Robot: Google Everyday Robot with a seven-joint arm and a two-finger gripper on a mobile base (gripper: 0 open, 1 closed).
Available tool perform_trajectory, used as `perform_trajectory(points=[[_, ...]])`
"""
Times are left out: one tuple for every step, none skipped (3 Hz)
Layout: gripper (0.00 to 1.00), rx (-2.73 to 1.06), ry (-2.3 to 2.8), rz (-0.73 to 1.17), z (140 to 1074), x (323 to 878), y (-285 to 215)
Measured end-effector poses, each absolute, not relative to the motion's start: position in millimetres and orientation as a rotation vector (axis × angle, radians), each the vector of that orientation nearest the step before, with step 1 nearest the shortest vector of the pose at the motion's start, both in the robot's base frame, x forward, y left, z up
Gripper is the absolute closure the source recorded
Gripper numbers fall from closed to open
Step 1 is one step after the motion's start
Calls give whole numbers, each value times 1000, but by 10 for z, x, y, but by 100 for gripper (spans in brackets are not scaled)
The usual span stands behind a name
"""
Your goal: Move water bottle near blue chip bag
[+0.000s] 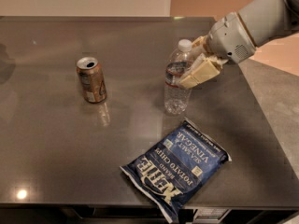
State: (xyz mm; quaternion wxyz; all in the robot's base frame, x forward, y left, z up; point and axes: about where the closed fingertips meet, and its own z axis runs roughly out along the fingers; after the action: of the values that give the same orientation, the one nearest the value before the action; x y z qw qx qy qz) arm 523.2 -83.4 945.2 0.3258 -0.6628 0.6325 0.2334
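Note:
The water bottle (176,90) is clear with a white cap and a dark label band. It stands near the middle of the dark table, slightly tilted. My gripper (181,73) reaches in from the upper right and is opening around the bottle at its label. One cream finger (201,73) lies across the bottle's right side; the other is mostly hidden behind it. The blue chip bag (177,167) lies flat at the front edge of the table, just in front of the bottle and a little to its right.
A brown-orange soda can (91,79) stands upright to the left of the bottle. The table's right edge (261,125) runs close to the arm, and the front edge lies under the bag.

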Motion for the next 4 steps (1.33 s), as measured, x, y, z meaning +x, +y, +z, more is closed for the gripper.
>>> perform_trajectory(points=[[59, -1743, 1644, 655, 9439, 5143, -833], [36, -1741, 1648, 682, 9376, 5109, -844], [13, -1740, 1662, 703, 9286, 5103, -850], [0, -1730, 1675, 687, 9229, 5110, -869]])
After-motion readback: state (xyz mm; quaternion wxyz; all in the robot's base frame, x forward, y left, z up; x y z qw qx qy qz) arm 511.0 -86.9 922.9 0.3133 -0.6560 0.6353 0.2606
